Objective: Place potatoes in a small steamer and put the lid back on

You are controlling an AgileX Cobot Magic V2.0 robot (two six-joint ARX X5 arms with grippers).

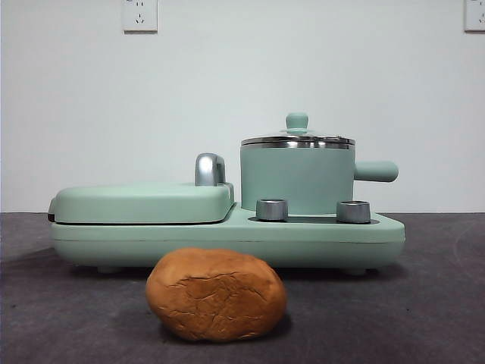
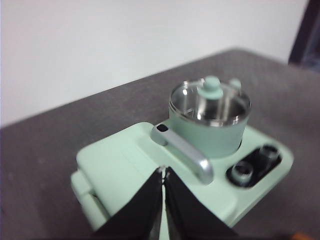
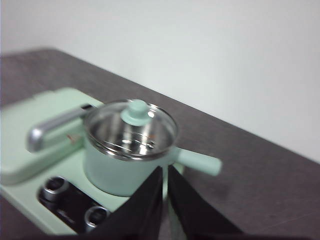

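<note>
The potato (image 1: 216,294), an orange-brown cracked lump, lies on the dark table in front of the appliance. The small steamer (image 1: 297,179), a mint-green pot with a side handle (image 1: 377,171), stands on the appliance's right side. The glass lid (image 1: 297,139) with its green knob sits on the pot. It also shows in the left wrist view (image 2: 210,102) and the right wrist view (image 3: 131,128). My left gripper (image 2: 163,171) is shut and empty, above the griddle cover. My right gripper (image 3: 164,171) is shut and empty, above the pot's near side. Neither arm shows in the front view.
The mint-green appliance base (image 1: 227,236) carries a flat griddle cover (image 1: 144,201) with a chrome handle (image 1: 209,168) on its left, and two steel knobs (image 1: 272,209) in front of the pot. A white wall stands behind.
</note>
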